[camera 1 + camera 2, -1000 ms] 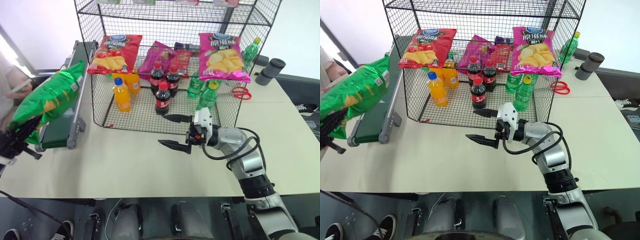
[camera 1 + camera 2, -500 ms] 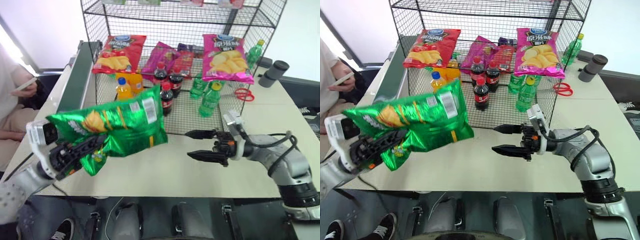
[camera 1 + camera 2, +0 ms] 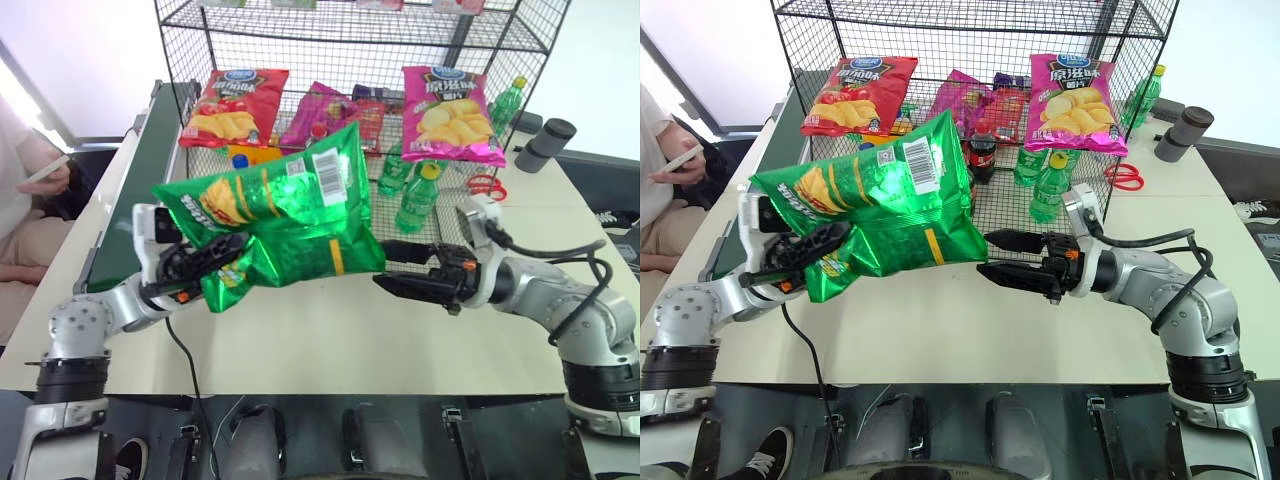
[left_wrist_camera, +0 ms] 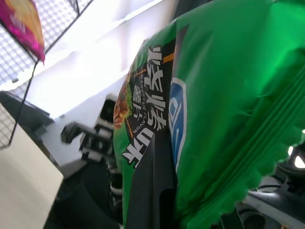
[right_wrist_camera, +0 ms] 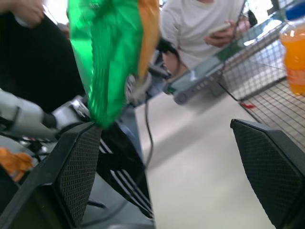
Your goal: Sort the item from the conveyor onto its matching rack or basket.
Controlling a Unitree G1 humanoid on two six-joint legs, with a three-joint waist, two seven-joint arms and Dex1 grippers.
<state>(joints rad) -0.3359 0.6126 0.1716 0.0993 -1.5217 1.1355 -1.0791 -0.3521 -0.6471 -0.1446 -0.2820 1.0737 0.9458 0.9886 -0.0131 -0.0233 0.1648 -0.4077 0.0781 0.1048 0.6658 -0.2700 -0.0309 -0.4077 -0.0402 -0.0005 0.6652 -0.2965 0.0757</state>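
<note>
left claw (image 3: 205, 262) clamped on green crisps bag (image 3: 285, 225), right claw (image 3: 402, 266) wide beside it

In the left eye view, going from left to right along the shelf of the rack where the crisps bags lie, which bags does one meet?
Red crisps bag → pink crisps bag, both lying on the same shelf of the rack.

Brightly lit; glare on bag (image 3: 290, 225), blown-out backlight and soft blur in wrist views, faint shadows on bench (image 3: 300, 340).
</note>
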